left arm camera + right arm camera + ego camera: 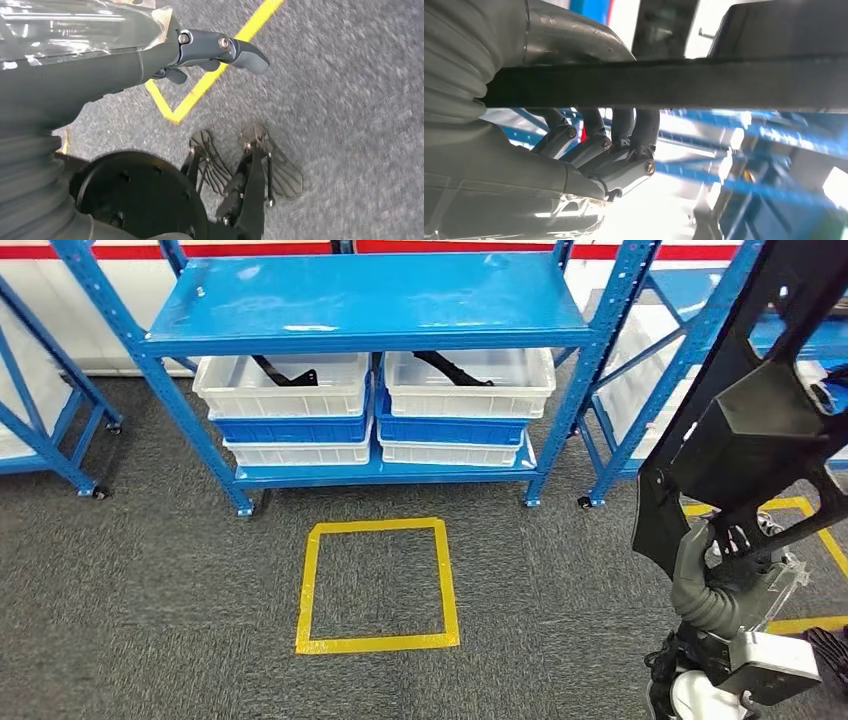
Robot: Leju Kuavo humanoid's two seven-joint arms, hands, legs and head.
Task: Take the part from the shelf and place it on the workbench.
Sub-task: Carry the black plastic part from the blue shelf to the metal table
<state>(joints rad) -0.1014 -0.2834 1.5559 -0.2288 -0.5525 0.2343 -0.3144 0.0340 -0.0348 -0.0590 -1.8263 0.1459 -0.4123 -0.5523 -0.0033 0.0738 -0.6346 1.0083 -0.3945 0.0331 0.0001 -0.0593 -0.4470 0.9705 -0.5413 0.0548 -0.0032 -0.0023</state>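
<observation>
While upright — part [760, 430] in right hand [715, 585]

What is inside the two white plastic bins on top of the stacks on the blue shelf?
Each top white plastic bin, left and right, on the blue metal shelf holds a black part. The shelf board above hides the bins' rear; the lower bins' contents are covered.
</observation>
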